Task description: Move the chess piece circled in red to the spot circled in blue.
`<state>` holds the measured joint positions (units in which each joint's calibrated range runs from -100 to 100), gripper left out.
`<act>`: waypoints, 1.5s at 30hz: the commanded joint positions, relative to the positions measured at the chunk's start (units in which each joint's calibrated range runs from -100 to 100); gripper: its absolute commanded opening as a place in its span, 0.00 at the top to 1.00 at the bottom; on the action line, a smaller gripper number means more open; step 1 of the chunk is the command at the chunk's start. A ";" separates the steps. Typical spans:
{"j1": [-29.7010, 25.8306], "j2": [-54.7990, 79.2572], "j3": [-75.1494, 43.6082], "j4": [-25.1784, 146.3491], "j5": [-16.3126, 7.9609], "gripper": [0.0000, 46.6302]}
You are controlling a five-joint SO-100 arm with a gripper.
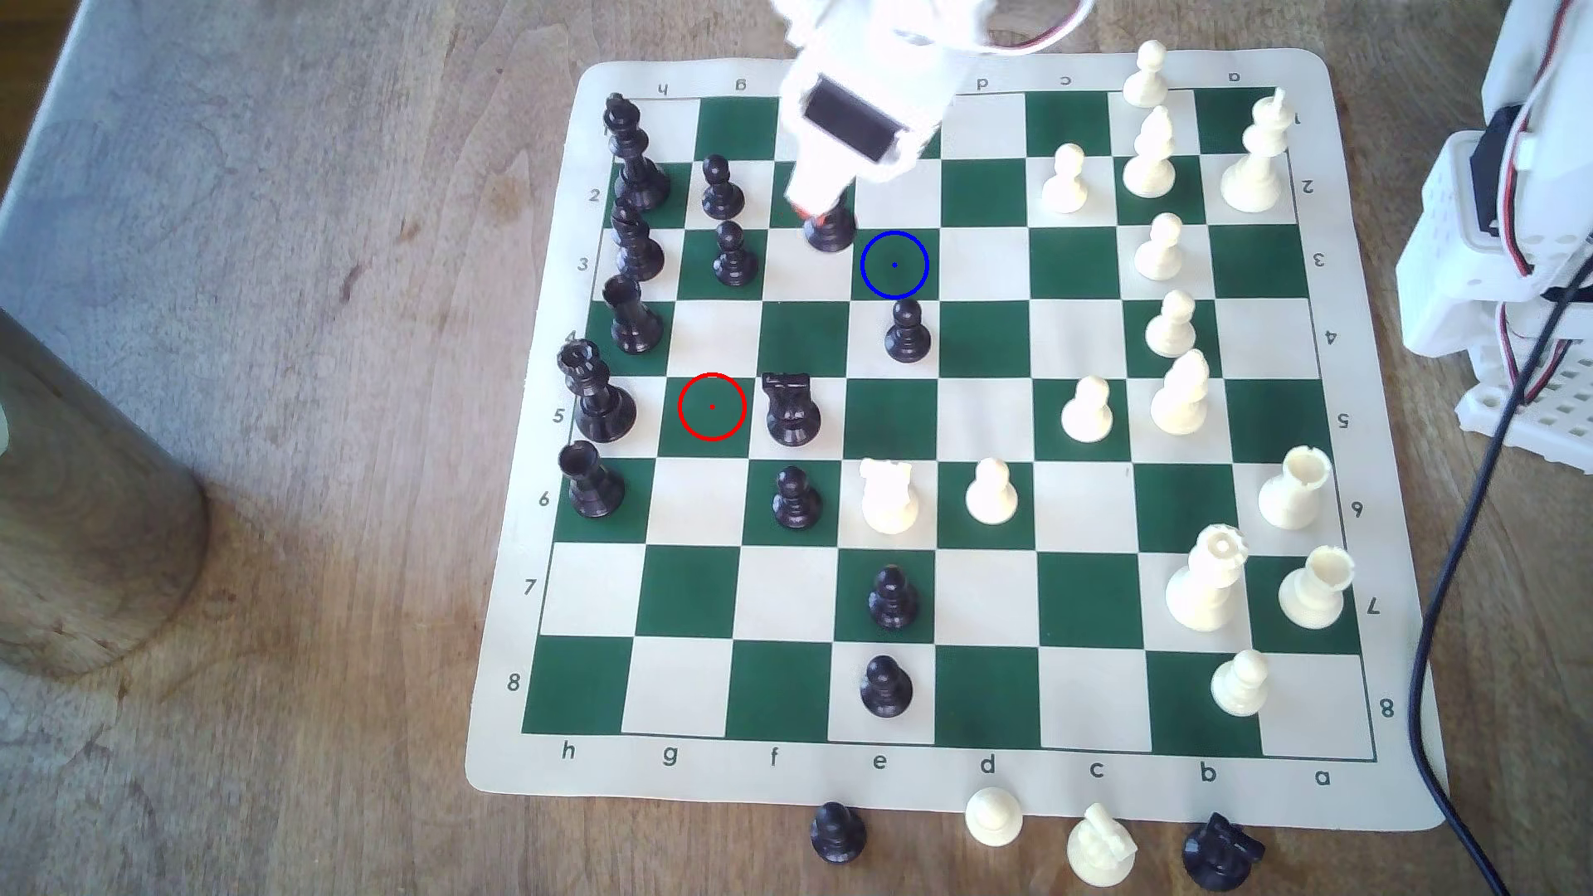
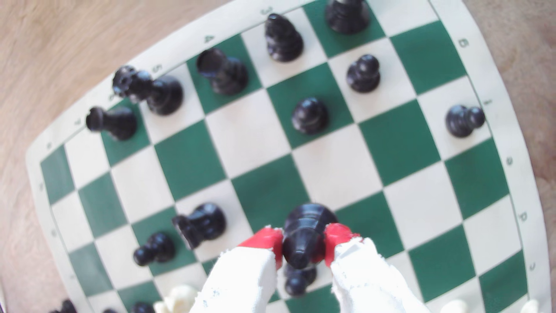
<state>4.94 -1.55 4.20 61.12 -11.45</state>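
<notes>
The black bishop (image 1: pixel 831 231) is clamped between the red-padded fingers (image 2: pixel 264 240) of my white gripper (image 1: pixel 819 214). In the exterior view it sits just left of and slightly behind the blue-ringed green square (image 1: pixel 894 264). The red-ringed green square (image 1: pixel 711 406) is bare. In the wrist view the gripper (image 2: pixel 304 245) is shut on the bishop's (image 2: pixel 304 234) stem, with its round base over a white square. I cannot tell whether the base touches the board.
A black pawn (image 1: pixel 907 332) stands one square nearer than the blue ring. Two black pawns (image 1: pixel 733 254) stand left of the gripper. A black knight (image 1: pixel 790 409) stands beside the red ring. White pieces (image 1: pixel 1159 250) fill the exterior view's right. A metal cylinder (image 1: pixel 86 517) stands off the board at left.
</notes>
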 commanded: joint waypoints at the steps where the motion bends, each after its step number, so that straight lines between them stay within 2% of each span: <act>1: 2.22 -12.71 9.22 -4.44 0.68 0.99; 10: 5.11 -12.97 21.18 -12.55 1.61 0.99; 14: 5.50 -11.18 22.72 -14.92 1.61 0.99; 45: 3.47 -3.03 24.99 -20.82 1.61 0.99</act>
<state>9.07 -4.40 29.96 41.27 -9.94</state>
